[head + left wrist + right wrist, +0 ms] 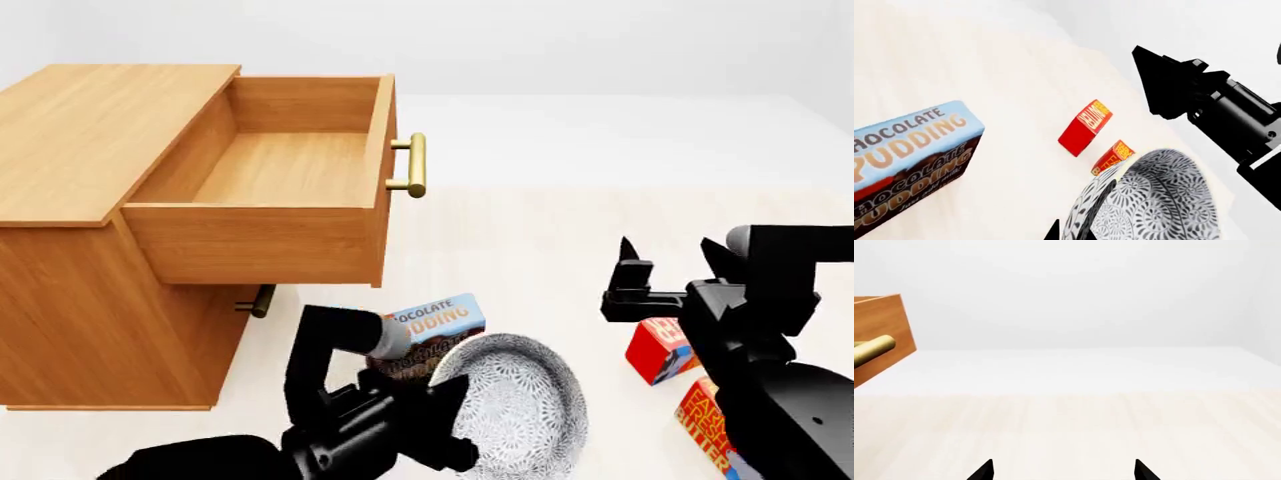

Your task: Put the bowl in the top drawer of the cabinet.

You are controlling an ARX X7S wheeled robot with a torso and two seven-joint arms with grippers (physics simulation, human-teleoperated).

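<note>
One cabinet [80, 250] stands in view, with two drawers: the top drawer [267, 225] and a lower drawer [200, 320] (only its brass handle peeks out). There is one bowl [527, 405], one pudding box [434, 325] and two red butter boxes [1084, 127] [1113, 156]. Two grippers show, left [447, 410] and right [667, 268].

The bowl [514, 400] is white with a fine blue-grey lace pattern inside and out. The cabinet [80, 230] and its top drawer [267, 215] are light-brown wood with brass handles [414, 165]. The pudding box [911, 160] is light blue and dark brown; two small boxes [1084, 127] are red with yellow lettering.
</note>
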